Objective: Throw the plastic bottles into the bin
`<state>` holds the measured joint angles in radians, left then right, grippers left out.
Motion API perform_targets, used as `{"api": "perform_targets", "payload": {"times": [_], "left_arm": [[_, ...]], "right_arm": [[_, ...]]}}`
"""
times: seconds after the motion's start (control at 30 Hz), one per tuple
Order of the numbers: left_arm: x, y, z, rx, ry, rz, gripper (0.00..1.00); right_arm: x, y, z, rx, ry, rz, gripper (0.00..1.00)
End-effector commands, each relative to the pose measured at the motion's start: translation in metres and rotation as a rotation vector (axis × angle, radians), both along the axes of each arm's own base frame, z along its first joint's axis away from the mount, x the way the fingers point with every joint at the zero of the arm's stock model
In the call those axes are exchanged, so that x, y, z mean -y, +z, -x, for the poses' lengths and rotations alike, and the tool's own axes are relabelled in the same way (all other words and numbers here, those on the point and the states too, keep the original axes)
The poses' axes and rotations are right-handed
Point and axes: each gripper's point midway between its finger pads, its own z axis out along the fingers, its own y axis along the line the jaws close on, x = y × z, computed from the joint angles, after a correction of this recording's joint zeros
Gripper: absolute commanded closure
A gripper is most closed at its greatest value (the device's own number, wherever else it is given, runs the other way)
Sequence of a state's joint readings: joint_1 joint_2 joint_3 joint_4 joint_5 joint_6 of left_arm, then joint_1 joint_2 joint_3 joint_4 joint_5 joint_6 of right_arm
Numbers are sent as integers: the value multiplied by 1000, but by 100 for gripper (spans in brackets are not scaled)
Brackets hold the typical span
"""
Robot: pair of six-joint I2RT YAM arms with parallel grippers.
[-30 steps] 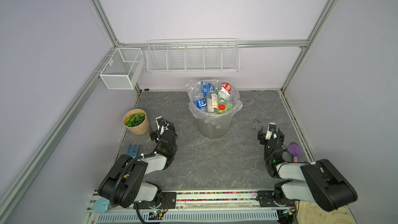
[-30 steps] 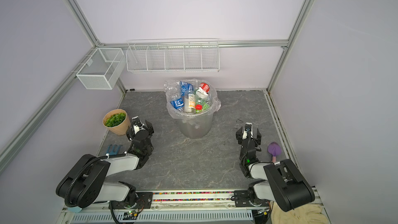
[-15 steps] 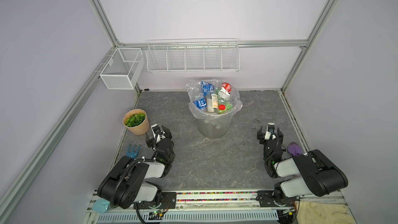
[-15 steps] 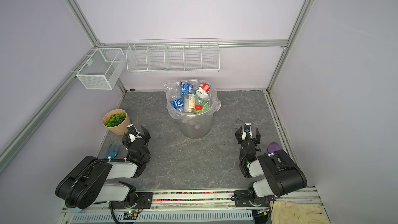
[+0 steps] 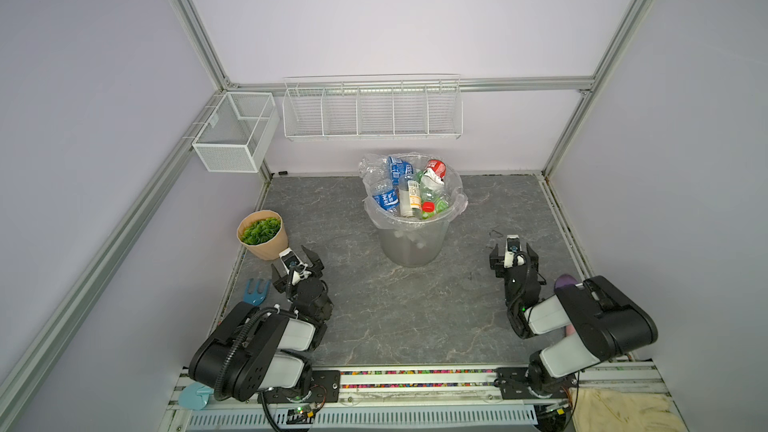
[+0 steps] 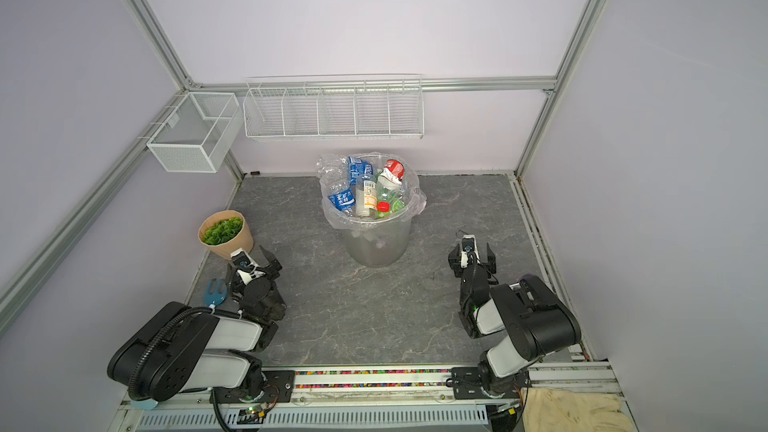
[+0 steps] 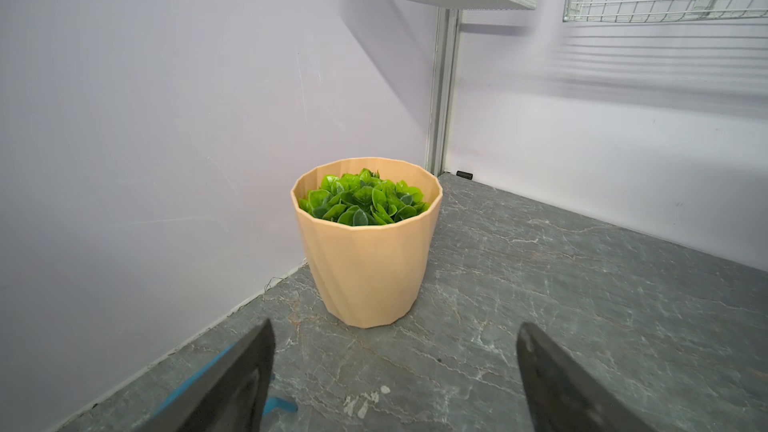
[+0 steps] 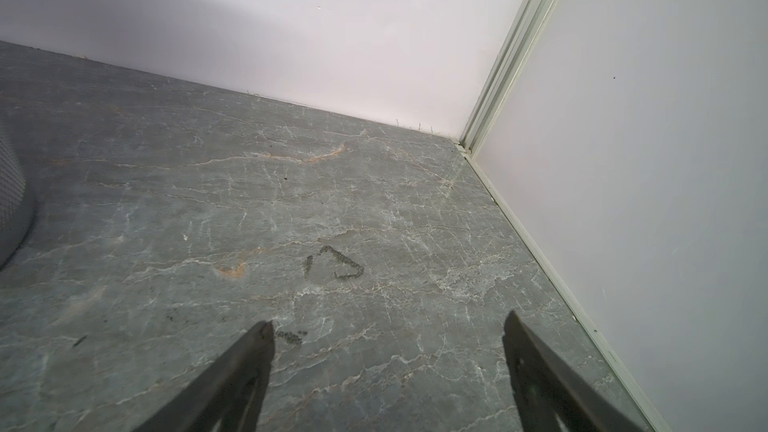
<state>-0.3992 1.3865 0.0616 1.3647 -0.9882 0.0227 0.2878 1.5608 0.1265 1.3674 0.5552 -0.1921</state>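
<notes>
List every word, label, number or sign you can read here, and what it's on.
Nothing reads clearly.
Blue-label bottle in the bin: white Chinese characters, too blurred to quote.
Red-label bottle: white print, unreadable.
White-label bottle: small print, unreadable.
Table: dark triangle-like scrawl, no letters.

labels (image 5: 389,200) on plastic bottles (image 5: 409,198), print illegible

A robotics lab test cell: aluminium frame (image 5: 190,22), plain lilac walls (image 5: 374,14), rail-mounted arms (image 5: 257,338).
</notes>
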Motion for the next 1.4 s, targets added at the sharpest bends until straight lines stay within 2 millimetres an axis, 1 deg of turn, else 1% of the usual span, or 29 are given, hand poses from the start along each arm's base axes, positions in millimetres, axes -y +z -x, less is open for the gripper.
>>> {"api": "perform_targets", "payload": {"times": [0.0,0.27,0.5,0.57,0.6,0.63,0.67,0.73,0.83,0.9,1.0,1.07,1.1,1.17,1.2,1.27,1.3,1.33,1.37], "left_arm": [[-2,7,-1,23,6,-8,10],[5,7,-10,-4,-20,-49,9],[18,6,-19,-33,-102,-98,9],[26,-6,-30,-67,-180,-114,11],[28,-15,-40,-96,-203,-120,12],[33,-15,-51,-109,-221,-145,0],[33,-17,-52,-118,-223,-154,1],[31,-17,-46,-111,-222,-138,1],[42,-20,-48,-120,-293,-153,1],[42,-20,-48,-120,-294,-153,1],[42,-19,-49,-118,-294,-153,1],[42,-20,-49,-121,-298,-153,1],[42,-21,-50,-121,-301,-150,1],[41,-24,-53,-120,-324,-133,1],[39,-31,-58,-137,-351,-118,2],[32,-30,-68,-128,-321,-108,2],[27,-33,-68,-142,-312,-91,2],[28,-25,-77,-133,-302,-81,2],[27,-27,-78,-146,-302,-73,2]], "right_arm": [[-2,17,-4,65,8,4,11],[-2,17,-4,66,8,5,11],[-2,17,-4,65,9,5,11],[-1,17,-5,66,7,5,11],[-2,17,-5,65,8,5,11],[-2,17,-5,66,9,4,11],[-1,17,-5,66,9,4,11],[-2,16,-5,64,10,5,11],[-2,16,-6,63,10,5,11],[-1,17,-8,63,10,5,11],[5,14,-8,62,9,-32,11],[11,7,-12,43,27,-73,11],[16,3,-19,24,14,-76,11],[23,2,-28,9,-28,-82,11],[28,-2,-32,-36,-51,-103,11],[34,-11,-43,-132,-59,-153,11],[36,-11,-45,-126,-56,-160,11],[37,-11,-45,-120,-57,-161,11],[37,-11,-45,-125,-58,-161,11]]}}
